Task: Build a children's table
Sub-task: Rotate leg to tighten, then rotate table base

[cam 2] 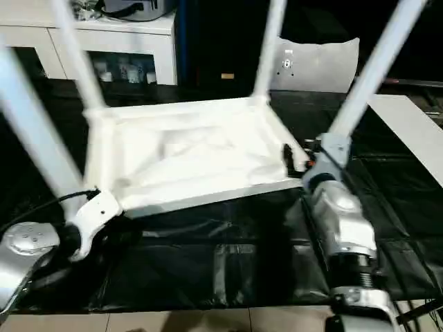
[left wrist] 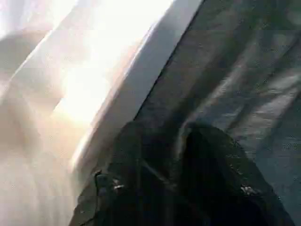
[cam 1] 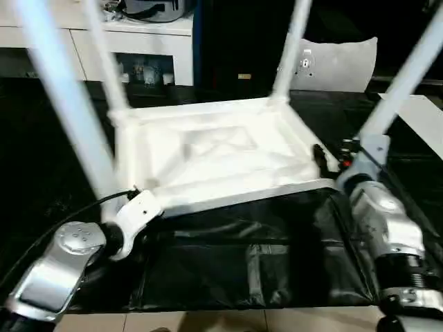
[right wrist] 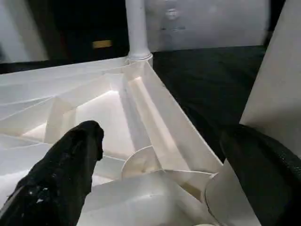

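Black sheet [cam 1: 242, 270]: table [cam 1: 214, 155] between pincers.

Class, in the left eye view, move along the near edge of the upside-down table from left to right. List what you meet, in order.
Near-left leg → left gripper at the near-left corner → ribbed underside of the table top → right gripper at the near-right corner → near-right leg.
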You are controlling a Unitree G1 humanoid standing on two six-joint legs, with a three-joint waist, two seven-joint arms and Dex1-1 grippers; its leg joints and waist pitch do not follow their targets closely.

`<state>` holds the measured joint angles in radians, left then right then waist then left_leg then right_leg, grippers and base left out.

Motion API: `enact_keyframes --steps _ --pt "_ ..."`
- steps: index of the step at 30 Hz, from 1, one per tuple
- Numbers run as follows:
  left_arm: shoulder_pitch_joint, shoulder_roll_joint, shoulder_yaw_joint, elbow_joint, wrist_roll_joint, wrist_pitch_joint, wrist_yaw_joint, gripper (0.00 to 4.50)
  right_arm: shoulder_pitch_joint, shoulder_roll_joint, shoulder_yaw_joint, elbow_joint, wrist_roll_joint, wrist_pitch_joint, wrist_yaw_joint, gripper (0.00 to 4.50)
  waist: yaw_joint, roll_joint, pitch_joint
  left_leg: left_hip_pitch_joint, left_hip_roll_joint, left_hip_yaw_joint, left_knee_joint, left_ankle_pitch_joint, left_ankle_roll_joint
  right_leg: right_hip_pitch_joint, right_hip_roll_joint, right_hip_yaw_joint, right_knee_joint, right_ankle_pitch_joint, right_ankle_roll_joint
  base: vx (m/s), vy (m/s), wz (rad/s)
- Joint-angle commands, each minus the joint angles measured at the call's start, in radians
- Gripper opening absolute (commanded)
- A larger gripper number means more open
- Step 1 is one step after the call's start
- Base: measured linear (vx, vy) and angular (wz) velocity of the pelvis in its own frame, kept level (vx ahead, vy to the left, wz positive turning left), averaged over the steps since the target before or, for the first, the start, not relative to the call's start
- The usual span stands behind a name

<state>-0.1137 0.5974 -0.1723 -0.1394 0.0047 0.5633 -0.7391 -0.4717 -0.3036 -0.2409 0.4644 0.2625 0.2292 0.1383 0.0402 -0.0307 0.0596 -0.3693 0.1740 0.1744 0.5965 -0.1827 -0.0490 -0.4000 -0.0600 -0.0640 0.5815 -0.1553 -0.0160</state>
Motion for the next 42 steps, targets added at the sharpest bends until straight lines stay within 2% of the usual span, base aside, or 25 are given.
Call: enact_keyframes --steps 1,3,6,9,11,12,14,15,19,20,21,23,24,25,26,27,28,31,32,34,35,36,38,40,42 --pt "-0.001 -0.017 0.017 0.008 0.002 -0.034 0.021 1.83 -0.021 -0.033 -0.06 -0.009 0.0 -0.022 -0.025 4.5 -0.011 0.017 -0.063 0.022 0.042 -0.017 -0.073 -0.312 -0.018 0.028 -0.063 0.043 -0.076 -0.4 -0.11 0.0 0.0 0.0" --pt "0.006 -0.035 0.028 0.006 -0.013 -0.042 0.027 1.83 -0.003 -0.021 -0.057 -0.051 0.05 0.004 0.046 4.5 -0.014 0.014 -0.065 0.015 0.044 -0.018 -0.075 -0.298 -0.01 0.036 -0.064 0.043 -0.068 -0.35 -0.122 0.0 0.0 0.0" --pt "0.017 -0.05 0.041 0.008 -0.033 -0.067 0.031 1.83 0.03 -0.025 -0.009 -0.098 0.047 -0.002 0.107 4.5 -0.018 0.013 -0.066 0.009 0.044 -0.016 -0.073 -0.27 0.007 0.04 -0.067 0.043 -0.066 -0.322 -0.139 0.0 0.0 0.0" --pt "0.071 -0.05 0.09 -0.021 -0.083 -0.092 0.024 1.83 0.092 -0.017 0.063 -0.202 0.037 -0.001 0.171 4.5 -0.026 0.015 -0.065 0.006 0.044 -0.015 -0.072 -0.257 0.019 0.041 -0.066 0.044 -0.068 -0.319 -0.148 0.0 0.0 0.0" --pt "0.085 -0.048 0.105 -0.029 -0.094 -0.095 0.021 1.83 0.108 -0.01 0.077 -0.232 0.04 -0.001 0.184 4.5 -0.031 0.015 -0.065 0.006 0.046 -0.015 -0.073 -0.254 0.024 0.04 -0.064 0.043 -0.067 -0.312 -0.155 0.0 0.0 0.0" --pt "0.105 -0.047 0.132 -0.045 -0.119 -0.099 0.008 1.83 0.13 0.003 0.09 -0.282 0.064 0.02 0.202 4.5 -0.034 0.018 -0.06 0.012 0.047 -0.015 -0.075 -0.285 0.023 0.033 -0.062 0.042 -0.072 -0.348 -0.159 0.0 0.0 0.0" --pt "0.116 -0.048 0.148 -0.053 -0.134 -0.102 0.0 1.83 0.143 0.008 0.096 -0.311 0.077 0.039 0.216 4.5 -0.035 0.018 -0.056 0.012 0.05 -0.018 -0.079 -0.313 0.019 0.034 -0.064 0.042 -0.076 -0.391 -0.148 0.0 0.0 0.0" --pt "0.139 -0.033 0.183 -0.079 -0.173 -0.098 -0.035 1.83 0.178 0.015 0.119 -0.375 0.098 0.084 0.235 4.5 -0.035 0.021 -0.052 0.019 0.049 -0.019 -0.079 -0.341 0.013 0.027 -0.062 0.041 -0.08 -0.427 -0.14 0.0 0.0 0.0" --pt "0.161 -0.003 0.276 -0.12 -0.257 -0.036 -0.074 2.0 0.239 0.027 0.149 -0.474 0.167 0.162 0.276 4.5 -0.035 0.023 -0.049 0.022 0.048 -0.021 -0.082 -0.377 0.003 0.022 -0.061 0.042 -0.083 -0.468 -0.12 0.0 0.0 0.0" --pt "0.166 0.007 0.3 -0.119 -0.269 -0.022 -0.076 2.11 0.253 0.027 0.16 -0.49 0.178 0.159 0.297 4.5 -0.033 0.032 -0.048 0.025 0.047 -0.022 -0.081 -0.388 -0.001 0.02 -0.062 0.042 -0.084 -0.479 -0.118 0.0 0.0 0.0" --pt "0.173 0.023 0.324 -0.116 -0.277 -0.01 -0.078 2.18 0.268 0.022 0.172 -0.506 0.188 0.159 0.321 4.5 -0.036 0.026 -0.046 0.025 0.047 -0.025 -0.082 -0.413 -0.008 0.018 -0.061 0.039 -0.089 -0.51 -0.106 0.0 0.0 0.0" --pt "0.183 0.052 0.358 -0.106 -0.285 -0.003 -0.089 2.21 0.29 0.011 0.19 -0.53 0.202 0.169 0.358 4.5 -0.035 0.03 -0.045 0.026 0.046 -0.027 -0.083 -0.422 -0.009 0.017 -0.062 0.039 -0.091 -0.527 -0.097 0.0 0.0 0.0" --pt "0.193 0.093 0.406 -0.084 -0.297 -0.01 -0.117 2.28 0.318 -0.004 0.212 -0.561 0.213 0.181 0.401 4.5 -0.036 0.024 -0.043 0.023 0.046 -0.028 -0.084 -0.424 -0.006 0.019 -0.063 0.04 -0.093 -0.545 -0.084 0.0 0.0 0.0" --pt "0.193 0.093 0.406 -0.084 -0.297 -0.01 -0.117 2.44 0.318 -0.004 0.212 -0.561 0.213 0.181 0.401 4.5 -0.034 0.026 -0.042 0.023 0.045 -0.028 -0.085 -0.427 -0.005 0.018 -0.063 0.04 -0.096 -0.556 -0.077 0.0 0.0 0.0" --pt "0.195 0.116 0.434 -0.068 -0.306 -0.023 -0.135 2.54 0.333 -0.013 0.223 -0.58 0.209 0.189 0.415 4.5 -0.036 0.027 -0.041 0.027 0.045 -0.029 -0.085 -0.435 -0.007 0.013 -0.063 0.039 -0.098 -0.568 -0.073 0.0 0.0 0.0" --pt "0.188 0.13 0.453 -0.051 -0.31 -0.038 -0.143 2.59 0.342 -0.018 0.232 -0.584 0.19 0.185 0.412 4.5 -0.036 0.023 -0.042 0.027 0.045 -0.029 -0.084 -0.435 -0.007 0.014 -0.064 0.039 -0.099 -0.574 -0.071 0.0 0.0 0.0" --pt "0.156 0.144 0.486 -0.018 -0.331 -0.06 -0.153 2.59 0.354 -0.023 0.247 -0.587 0.144 0.181 0.383 4.5 -0.034 0.026 -0.04 0.026 0.044 -0.03 -0.086 -0.435 -0.01 0.013 -0.065 0.039 -0.1 -0.585 -0.067 0.0 0.0 0.0" --pt "0.12 0.14 0.498 0.005 -0.351 -0.064 -0.157 2.8 0.356 -0.025 0.261 -0.577 0.113 0.192 0.354 4.5 -0.033 0.029 -0.039 0.038 0.043 -0.031 -0.084 -0.469 -0.024 0.005 -0.065 0.037 -0.103 -0.604 -0.07 0.0 0.0 0.0" --pt "0.065 0.118 0.489 0.036 -0.386 -0.051 -0.159 2.92 0.36 -0.043 0.297 -0.572 0.084 0.249 0.335 4.5 -0.031 0.028 -0.039 0.037 0.045 -0.035 -0.087 -0.481 -0.032 0.008 -0.067 0.036 -0.1 -0.606 -0.07 0.0 0.0 0.0" --pt "0.055 0.114 0.486 0.043 -0.392 -0.049 -0.16 3.01 0.361 -0.047 0.304 -0.573 0.081 0.266 0.333 4.5 -0.031 0.03 -0.04 0.039 0.045 -0.034 -0.085 -0.494 -0.037 0.007 -0.068 0.039 -0.1 -0.588 -0.078 0.0 0.0 0.0" --pt "0.033 0.101 0.479 0.061 -0.403 -0.049 -0.163 3.11 0.36 -0.051 0.316 -0.572 0.07 0.281 0.325 4.5 -0.032 0.028 -0.041 0.029 0.045 -0.037 -0.088 -0.485 -0.039 0.016 -0.071 0.037 -0.097 -0.59 -0.076 0.0 0.0 0.0" --pt "0.016 0.091 0.474 0.08 -0.41 -0.054 -0.169 3.25 0.359 -0.054 0.323 -0.571 0.062 0.294 0.32 4.5 -0.031 0.027 -0.044 0.035 0.044 -0.035 -0.085 -0.482 -0.04 0.012 -0.071 0.038 -0.099 -0.586 -0.073 0.0 0.0 0.0" --pt "-0.021 0.069 0.452 0.123 -0.412 -0.071 -0.182 3.39 0.356 -0.061 0.346 -0.56 0.03 0.296 0.316 4.5 -0.032 0.026 -0.044 0.032 0.043 -0.034 -0.084 -0.469 -0.037 0.014 -0.073 0.04 -0.098 -0.579 -0.075 0.0 0.0 0.0" --pt "-0.068 0.041 0.405 0.171 -0.401 -0.101 -0.211 3.42 0.347 -0.054 0.356 -0.526 -0.009 0.279 0.296 4.5 -0.031 0.02 -0.049 0.034 0.041 -0.03 -0.079 -0.445 -0.031 0.012 -0.076 0.041 -0.103 -0.592 -0.071 0.0 0.0 0.0" --pt "-0.097 0.02 0.383 0.188 -0.412 -0.104 -0.225 3.79 0.334 -0.046 0.351 -0.499 -0.023 0.283 0.267 4.5 -0.029 0.021 -0.051 0.027 0.045 -0.032 -0.081 -0.416 -0.032 0.019 -0.079 0.042 -0.098 -0.572 -0.082 0.0 0.0 0.0"
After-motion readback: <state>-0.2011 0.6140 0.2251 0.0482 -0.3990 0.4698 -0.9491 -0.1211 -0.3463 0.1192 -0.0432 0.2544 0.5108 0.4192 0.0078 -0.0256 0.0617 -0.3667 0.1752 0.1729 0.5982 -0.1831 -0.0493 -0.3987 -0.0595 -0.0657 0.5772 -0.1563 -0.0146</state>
